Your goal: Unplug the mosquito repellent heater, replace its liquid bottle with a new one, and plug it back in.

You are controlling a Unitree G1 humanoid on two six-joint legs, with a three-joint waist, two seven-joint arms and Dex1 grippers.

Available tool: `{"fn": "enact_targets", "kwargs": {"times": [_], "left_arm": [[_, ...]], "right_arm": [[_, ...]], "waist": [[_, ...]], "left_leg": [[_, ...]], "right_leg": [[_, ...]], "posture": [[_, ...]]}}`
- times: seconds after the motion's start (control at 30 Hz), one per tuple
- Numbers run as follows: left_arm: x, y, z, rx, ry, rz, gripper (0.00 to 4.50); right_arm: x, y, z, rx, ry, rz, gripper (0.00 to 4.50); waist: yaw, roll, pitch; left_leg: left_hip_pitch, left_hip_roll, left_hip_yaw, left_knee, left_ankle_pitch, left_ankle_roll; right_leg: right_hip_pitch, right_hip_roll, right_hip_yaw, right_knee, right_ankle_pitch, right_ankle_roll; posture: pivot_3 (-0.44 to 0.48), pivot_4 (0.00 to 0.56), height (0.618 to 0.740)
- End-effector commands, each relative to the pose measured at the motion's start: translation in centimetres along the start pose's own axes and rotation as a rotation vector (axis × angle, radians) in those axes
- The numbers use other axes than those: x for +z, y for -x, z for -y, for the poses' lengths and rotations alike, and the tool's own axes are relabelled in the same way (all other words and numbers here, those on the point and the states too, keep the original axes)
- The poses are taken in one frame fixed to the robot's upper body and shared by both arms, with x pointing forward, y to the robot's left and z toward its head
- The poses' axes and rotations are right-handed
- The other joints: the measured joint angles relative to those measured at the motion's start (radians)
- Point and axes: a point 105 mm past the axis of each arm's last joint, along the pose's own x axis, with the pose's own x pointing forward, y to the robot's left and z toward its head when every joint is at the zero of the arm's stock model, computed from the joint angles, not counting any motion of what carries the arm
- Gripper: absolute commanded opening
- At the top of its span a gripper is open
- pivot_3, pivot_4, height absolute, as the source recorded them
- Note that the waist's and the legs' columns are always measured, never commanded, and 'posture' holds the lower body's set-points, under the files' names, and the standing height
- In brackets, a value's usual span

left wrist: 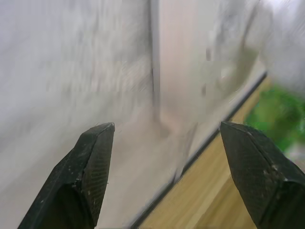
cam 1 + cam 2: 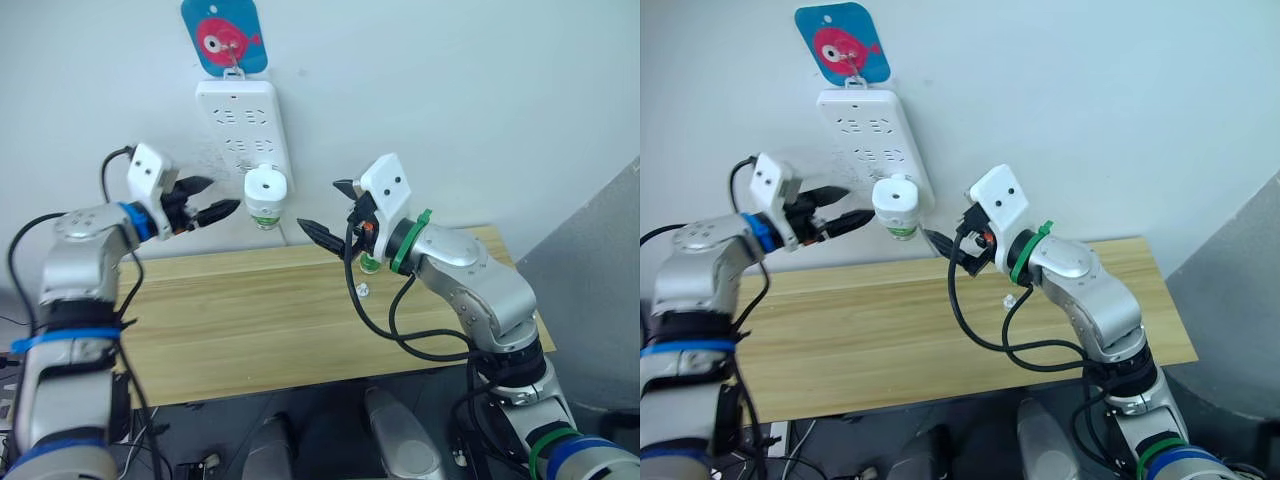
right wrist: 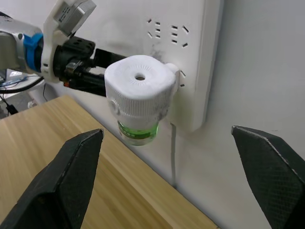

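From my head cameras, the mosquito repellent heater (image 2: pixel 266 190) is plugged into the bottom of the white power strip (image 2: pixel 243 125) on the wall, its liquid bottle (image 2: pixel 264 217) hanging green beneath it. I have my left gripper (image 2: pixel 212 198) just to the left of the heater, fingers partly open and empty, and my right gripper (image 2: pixel 333 208) to the heater's right, a little farther off and spread wide, so the two flank it ready to pull it out. Right of the heater and lower, on the wooden table (image 2: pixel 240 330), a bit of green that I take for the new one (image 2: pixel 370 263) sits mostly hidden behind my right wrist; a small pale object (image 2: pixel 363 289) lies near it, too small to name.

Through my left wrist camera, my fingers (image 1: pixel 90 167) stand partly open before a blurred wall. A green smear at the edge may be a bottle; I cannot tell which.

Through my right wrist camera, the heater (image 3: pixel 140 88) sits squarely between my wide-open fingers (image 3: pixel 71 176), the bottle (image 3: pixel 138 132) screwed below it, prongs hidden in the strip (image 3: pixel 200 62). The left gripper (image 3: pixel 90 71) moves quickly just behind the heater.
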Motion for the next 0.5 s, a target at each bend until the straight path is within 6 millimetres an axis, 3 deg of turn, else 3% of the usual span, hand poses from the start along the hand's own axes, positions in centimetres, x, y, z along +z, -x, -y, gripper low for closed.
{"fn": "enact_targets", "kwargs": {"times": [0.03, 0.13, 0.3, 0.43, 0.5], "left_arm": [[1.6, 1.9, 2.1, -0.061, -0.036, 0.042, 3.76], [1.3, 3.2, 6.4, -0.158, -0.014, 0.058, 3.77], [1.4, 4.1, 12.6, -0.135, 0.011, 0.161, 3.77], [1.3, 4.8, 15.4, -0.078, 0.007, 0.211, 3.77], [1.2, 4.9, 15.8, -0.05, 0.011, 0.216, 3.77]], "right_arm": [[1.7, 0.6, -1.7, 0.078, 0.029, 0.099, 4.33], [1.5, 0.8, -2.2, 0.111, 0.015, 0.11, 3.6], [0.3, -0.1, -2.3, 0.102, 0.014, 0.073, 1.72], [-0.2, -1.5, -1.7, 0.042, -0.001, 0.062, 0.14], [-0.2, -2.1, -1.3, 0.009, -0.014, 0.063, 0.06]], "waist": [[0.008, 0.0, 0.0], [0.024, 0.0, 0.0], [0.059, -0.001, -0.001], [0.079, -0.002, -0.001], [0.085, -0.003, -0.002]], "left_leg": [[-0.001, 0.0, 0.0, 0.0, 0.0, 0.0], [-0.002, 0.0, 0.0, 0.001, 0.0, 0.0], [-0.001, 0.0, 0.001, 0.002, 0.0, 0.0], [0.0, 0.0, 0.001, 0.002, 0.0, 0.0], [0.001, 0.001, 0.001, 0.002, 0.0, -0.001]], "right_leg": [[0.0, 0.0, 0.0, -0.001, 0.0, 0.0], [0.0, -0.001, 0.0, 0.0, 0.0, 0.0], [0.0, -0.001, 0.0, 0.0, 0.0, 0.0], [0.001, 0.0, 0.001, -0.001, 0.0, -0.001], [0.001, 0.0, 0.001, -0.001, 0.0, -0.001]], "posture": [[-0.203, 0.219, 0.74], [-0.18, 0.221, 0.74], [-0.157, 0.223, 0.74], [-0.152, 0.223, 0.74], [-0.147, 0.223, 0.74]]}}
